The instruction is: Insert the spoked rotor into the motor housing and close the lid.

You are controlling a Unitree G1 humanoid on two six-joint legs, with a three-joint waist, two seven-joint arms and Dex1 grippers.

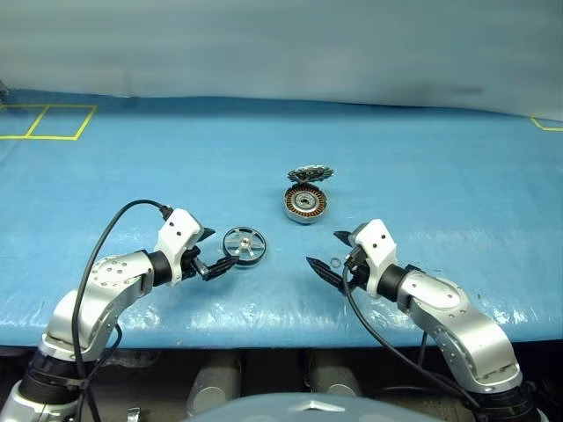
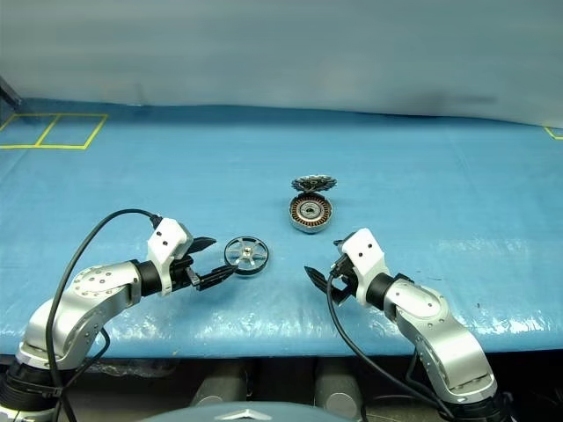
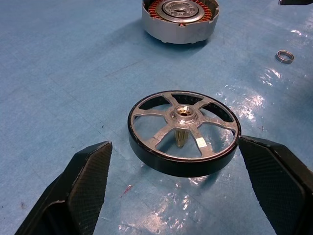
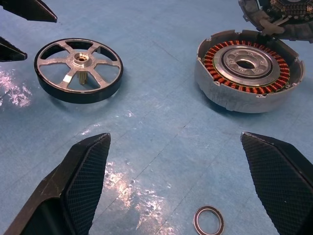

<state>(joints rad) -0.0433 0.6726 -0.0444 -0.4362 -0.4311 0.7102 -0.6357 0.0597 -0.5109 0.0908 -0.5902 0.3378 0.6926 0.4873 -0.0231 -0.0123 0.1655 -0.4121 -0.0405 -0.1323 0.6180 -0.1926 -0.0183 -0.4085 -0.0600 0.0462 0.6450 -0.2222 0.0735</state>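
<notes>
Silver metal with a dark rim: spoked rotor (image 3: 184, 132) lying flat on the blue-covered table (image 1: 422, 158), short shaft under the hub propping it slightly off the surface. Judged rigid, light to moderate in weight, smooth and likely slippery at the rim; thin spokes judged the weakest part, so not to be pinched. Best taken across the outer rim, on opposite sides, kept level to spare the shaft.

Left gripper (image 1: 214, 253) spread wide, empty, one finger close by the rim on one side, the other clear of it; nothing clamped. Right gripper (image 1: 328, 254) likewise spread wide and empty, hovering nearer the table edge than the housing.

Motor housing (image 4: 248, 69) resting open side up, copper windings and grey hub exposed, beyond and to the right of the rotor, well apart from it. Judged heavier and stable enough to receive the rotor, though liable to slide on the slick cover if pushed.

Lid (image 1: 310, 173) just behind the housing, tilted, ribbed face showing; touching or not, cannot tell. Thin disc, judged awkward to lift from flat.

Small loose ring (image 4: 208, 220) lying between the right fingers.
</notes>
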